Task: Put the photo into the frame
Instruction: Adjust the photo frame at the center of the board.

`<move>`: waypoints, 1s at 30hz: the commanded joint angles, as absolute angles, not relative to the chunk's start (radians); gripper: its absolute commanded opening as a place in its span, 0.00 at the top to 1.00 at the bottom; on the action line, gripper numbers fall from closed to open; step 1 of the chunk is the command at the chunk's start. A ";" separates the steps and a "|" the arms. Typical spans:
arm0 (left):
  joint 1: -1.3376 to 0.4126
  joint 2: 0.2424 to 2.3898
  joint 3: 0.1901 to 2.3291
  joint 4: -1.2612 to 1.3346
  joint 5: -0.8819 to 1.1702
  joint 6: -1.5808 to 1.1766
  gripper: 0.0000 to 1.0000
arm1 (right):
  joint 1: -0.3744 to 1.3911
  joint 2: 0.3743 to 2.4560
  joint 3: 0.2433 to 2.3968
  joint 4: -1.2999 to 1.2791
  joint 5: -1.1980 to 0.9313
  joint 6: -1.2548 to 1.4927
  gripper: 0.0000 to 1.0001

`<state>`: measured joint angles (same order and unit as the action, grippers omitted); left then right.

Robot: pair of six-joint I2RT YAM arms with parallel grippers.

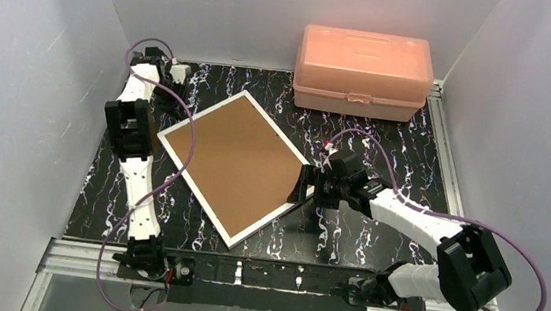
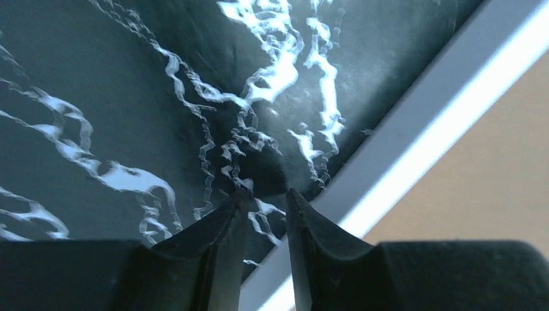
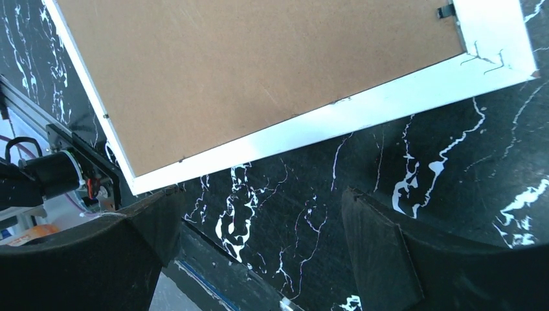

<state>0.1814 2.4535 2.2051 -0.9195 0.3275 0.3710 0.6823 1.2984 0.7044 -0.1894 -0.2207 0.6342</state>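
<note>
Frame [image 1: 230, 164] lies face-down mid-tabletop [image 1: 384, 145], brown back up, turned corner-on to you so each arm gets an edge to work. Your left pincer [image 2: 267, 193] sits low at the frame's 11 o'clock, its tips just outside the white rim. The jaws are a narrow gap apart with nothing between them. That looks like a set-up to nip or pry the rim there, or simply to brace it against sliding.

Your right pincer [image 3: 260, 194] hovers at the frame's 3 o'clock, jaws spread wide and empty, the rim just ahead and not touched. My read is you're readying it for the back or for a lift.

Spot the small black tab [image 3: 445, 11] by the corner. The back looks pinned down by tabs like it, so those likely need turning first.

The photo? Not in any view. It could be under the back or off-camera, I can't tell which.

The box [image 1: 363, 71] sits at 1 o'clock, well apart from the frame and out of the way. Early days, I'd say: nothing loaded that I can see.
</note>
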 commanded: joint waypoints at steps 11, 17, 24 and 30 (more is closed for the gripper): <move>0.189 2.232 1.812 -0.983 0.436 0.446 0.80 | 0.562 1.401 0.653 0.045 -0.357 0.713 0.01; 0.189 2.098 1.622 -1.030 0.509 0.533 0.82 | 0.474 1.452 0.676 0.097 -0.403 0.717 0.01; 0.187 2.030 1.477 -1.055 0.589 0.563 0.82 | 0.397 1.544 0.782 0.092 -0.453 0.676 0.02; 0.183 1.998 1.433 -1.088 0.654 0.562 0.82 | 0.329 1.626 0.882 0.067 -0.480 0.646 0.03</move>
